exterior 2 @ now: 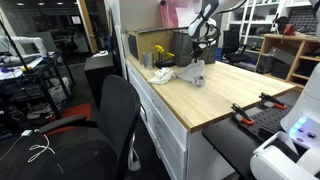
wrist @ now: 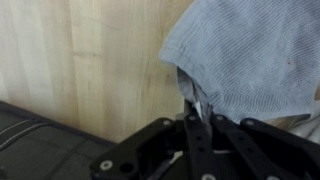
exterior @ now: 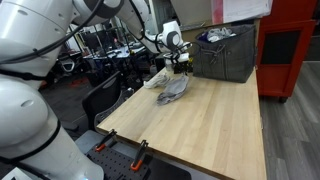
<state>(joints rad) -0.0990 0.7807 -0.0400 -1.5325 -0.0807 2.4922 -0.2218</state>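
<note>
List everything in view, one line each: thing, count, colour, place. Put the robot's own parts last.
cloths: two, one grey, one white, crumpled on the table
table: one, light wood, centre
bin: one, dark grey, far end of the table
chair: one, black, beside the table
clamps: two, orange-handled, near table edge
cabinet: one, red, past the table
arm: one, white, over the table
hand: one, black, shut on the grey cloth's edge

Wrist view: cloth [wrist: 250, 50] cut off top, right.
</note>
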